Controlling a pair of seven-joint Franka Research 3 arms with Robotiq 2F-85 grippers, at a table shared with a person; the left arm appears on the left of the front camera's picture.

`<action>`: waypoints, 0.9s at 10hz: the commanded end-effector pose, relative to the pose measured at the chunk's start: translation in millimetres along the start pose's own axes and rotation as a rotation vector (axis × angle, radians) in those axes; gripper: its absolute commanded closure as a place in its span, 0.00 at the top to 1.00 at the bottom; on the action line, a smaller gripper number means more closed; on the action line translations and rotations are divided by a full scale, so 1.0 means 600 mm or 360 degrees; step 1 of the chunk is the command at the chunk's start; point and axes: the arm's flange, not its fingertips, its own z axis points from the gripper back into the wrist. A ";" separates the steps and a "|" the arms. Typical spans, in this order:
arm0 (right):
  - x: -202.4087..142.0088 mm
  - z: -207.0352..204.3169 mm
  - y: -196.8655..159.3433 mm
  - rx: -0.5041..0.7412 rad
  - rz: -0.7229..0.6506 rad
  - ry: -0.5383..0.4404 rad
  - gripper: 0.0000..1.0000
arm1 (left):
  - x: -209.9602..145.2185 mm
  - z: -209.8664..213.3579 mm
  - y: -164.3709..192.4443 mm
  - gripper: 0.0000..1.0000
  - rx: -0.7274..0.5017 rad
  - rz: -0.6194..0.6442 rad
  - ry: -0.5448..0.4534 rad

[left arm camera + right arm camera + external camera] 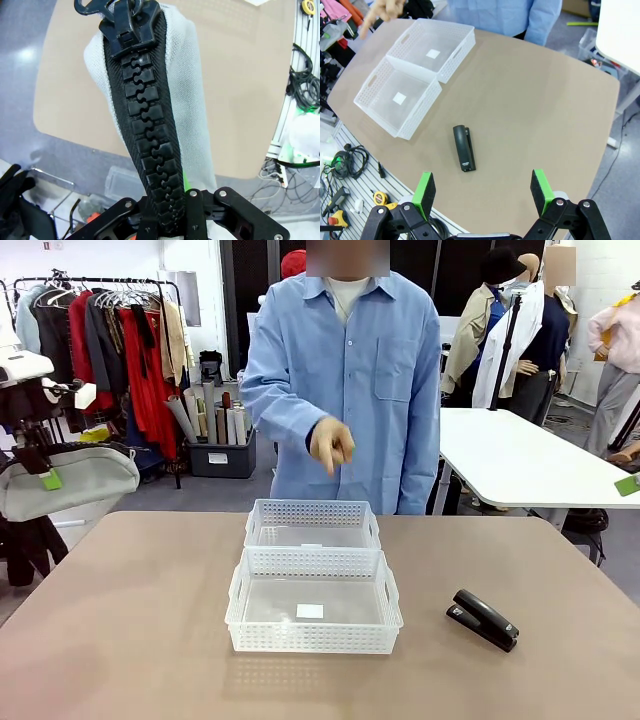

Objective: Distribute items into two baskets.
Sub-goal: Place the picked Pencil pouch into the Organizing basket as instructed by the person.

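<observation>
Two white lattice baskets stand end to end mid-table, one [313,637] [420,117] nearer me and the other behind it. Both look empty. The light-grey pouch [65,483] [190,75] hangs above the table's left edge, its black zipper facing the left wrist camera, with my left gripper [169,207] shut on its end. The black stapler [484,619] [464,148] lies on the table right of the baskets. My right gripper [483,190] hovers open above and short of it. The person's hand [332,445] [382,12] points down at the far basket.
The person in a blue shirt stands at the far edge of the brown table [150,620]. A white table [520,455] is behind at the right and a clothes rack [110,340] at the left. Bare tabletop surrounds the baskets and stapler.
</observation>
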 end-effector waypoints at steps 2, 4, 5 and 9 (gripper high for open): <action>0.001 0.001 0.001 0.0010 -0.0001 -0.0009 1.00 | -0.002 0.006 -0.002 0.00 0.0012 -0.0004 0.0003; 0.001 0.001 0.001 0.0010 -0.0001 -0.0009 1.00 | -0.002 0.006 -0.002 0.00 0.0012 -0.0004 0.0003; 0.001 0.001 0.001 0.0010 -0.0001 -0.0009 1.00 | -0.002 0.006 -0.002 0.00 0.0012 -0.0004 0.0003; 0.001 0.001 0.001 0.0010 -0.0001 -0.0009 1.00 | -0.002 0.006 -0.002 0.00 0.0012 -0.0004 0.0003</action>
